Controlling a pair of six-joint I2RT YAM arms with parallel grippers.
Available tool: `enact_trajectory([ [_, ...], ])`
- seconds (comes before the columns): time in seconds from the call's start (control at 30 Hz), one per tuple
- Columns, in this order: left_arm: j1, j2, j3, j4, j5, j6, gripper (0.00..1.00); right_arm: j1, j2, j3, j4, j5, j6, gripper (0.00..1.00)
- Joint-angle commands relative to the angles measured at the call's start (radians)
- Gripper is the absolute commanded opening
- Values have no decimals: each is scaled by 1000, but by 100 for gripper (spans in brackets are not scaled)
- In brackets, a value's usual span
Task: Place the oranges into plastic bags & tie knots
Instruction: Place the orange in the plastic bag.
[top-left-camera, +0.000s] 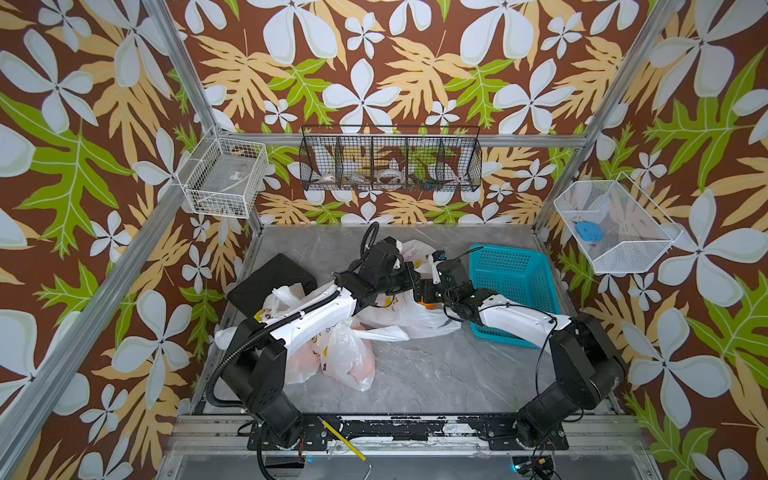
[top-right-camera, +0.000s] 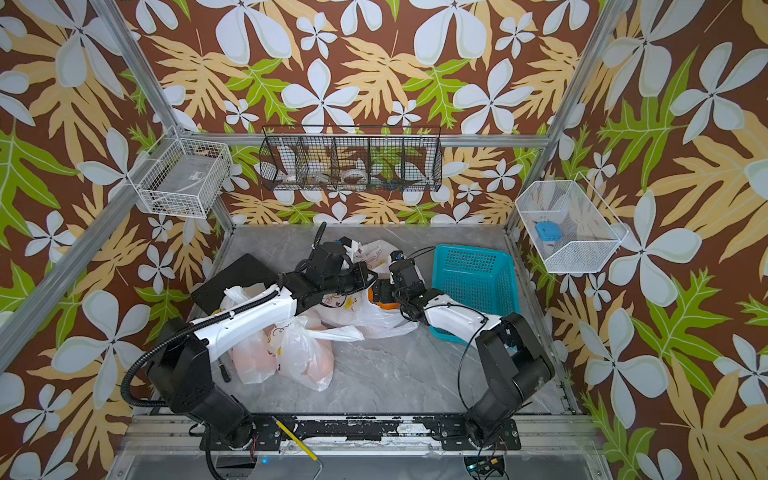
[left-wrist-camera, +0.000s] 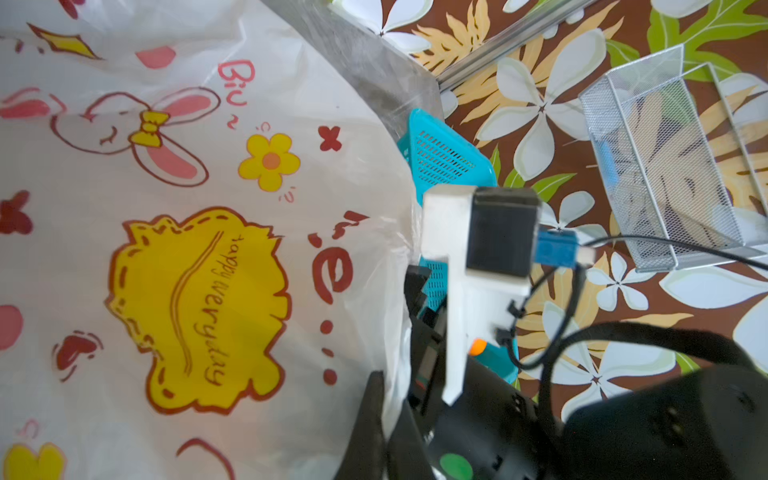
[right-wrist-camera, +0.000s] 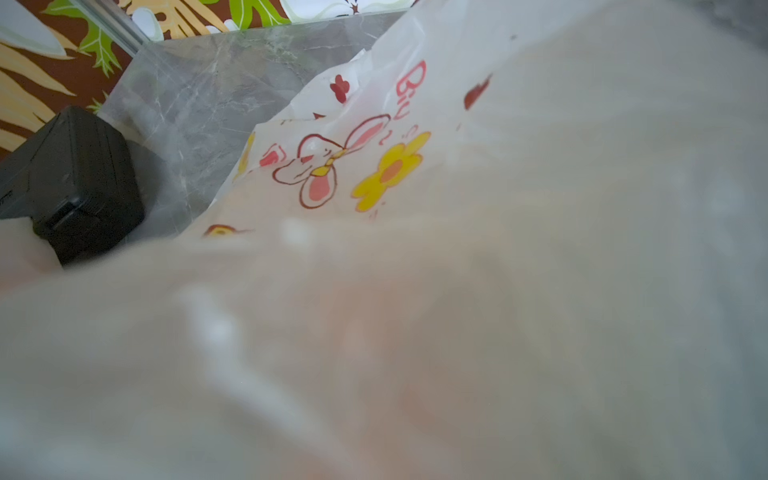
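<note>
My left tool (left-wrist-camera: 380, 419) is pinched shut on the printed plastic bag (top-left-camera: 399, 313), rim side, middle of the worktop (top-left-camera: 436, 374). Right tool (top-left-camera: 424, 296) sits over an orange (top-left-camera: 430, 306) at that bag's 3 o'clock edge; I can't tell its opening. Two filled bags (top-left-camera: 347, 359) at 7 o'clock.

Marble table (top-left-camera: 436, 374): bags (top-left-camera: 348, 359), basket (top-left-camera: 513, 270), case (top-left-camera: 266, 278)

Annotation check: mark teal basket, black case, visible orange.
teal basket (top-left-camera: 513, 286), in a top view, bare lattice floor.
black case (top-left-camera: 266, 282), in a top view, lid.
orange (top-left-camera: 431, 306), in a top view, exposed skin.
</note>
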Motion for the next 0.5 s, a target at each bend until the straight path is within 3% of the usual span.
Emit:
enact_trajectory([
  [0.0,13,0,3,22,-16,-15,0,-1,-79,-20,-55,15,-31,91],
  [0.33,33,-2,-25,35,-8,3,0,-23,-426,-59,-428,-49,-127,90],
  [0.47,33,-9,-40,45,-7,-1,0,-158,-533,-63,-517,-42,-145,92],
])
